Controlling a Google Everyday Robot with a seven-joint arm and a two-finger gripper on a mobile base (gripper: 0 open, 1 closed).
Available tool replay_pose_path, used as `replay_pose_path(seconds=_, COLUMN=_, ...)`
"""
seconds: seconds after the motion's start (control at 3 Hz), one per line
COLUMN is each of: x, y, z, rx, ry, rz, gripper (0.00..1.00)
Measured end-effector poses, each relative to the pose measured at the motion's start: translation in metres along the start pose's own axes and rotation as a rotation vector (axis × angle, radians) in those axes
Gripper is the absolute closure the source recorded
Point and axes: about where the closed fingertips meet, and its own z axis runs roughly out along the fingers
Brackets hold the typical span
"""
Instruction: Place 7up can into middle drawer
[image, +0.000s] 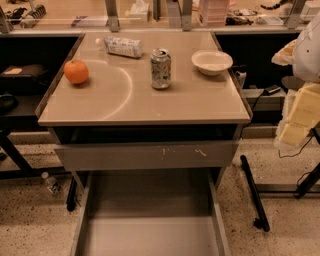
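Observation:
The 7up can stands upright on the tan cabinet top, right of centre, with its pull-tab top up. The middle drawer is pulled out wide below the cabinet; its flat grey-tan floor is bare. My arm shows at the right edge as a white part and a pale yellowish part. The gripper hangs there, right of the cabinet and above the level of its top. It is well apart from the can and holds nothing that I can see.
An orange sits at the top's left. A clear plastic bottle lies at the back. A white bowl is right of the can. The scratched grey drawer front is above the open drawer. Another small bottle lies on the floor at left.

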Motion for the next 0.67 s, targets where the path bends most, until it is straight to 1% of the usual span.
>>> replay_pose_path(seconds=0.33, x=-0.004, y=-0.003, z=-0.001, rx=0.015, ry=-0.002, rz=-0.008, gripper=0.0)
replay_pose_path(seconds=0.67, x=-0.024, y=-0.026, z=0.005, rx=0.043, ry=-0.064, rz=-0.052, gripper=0.0)
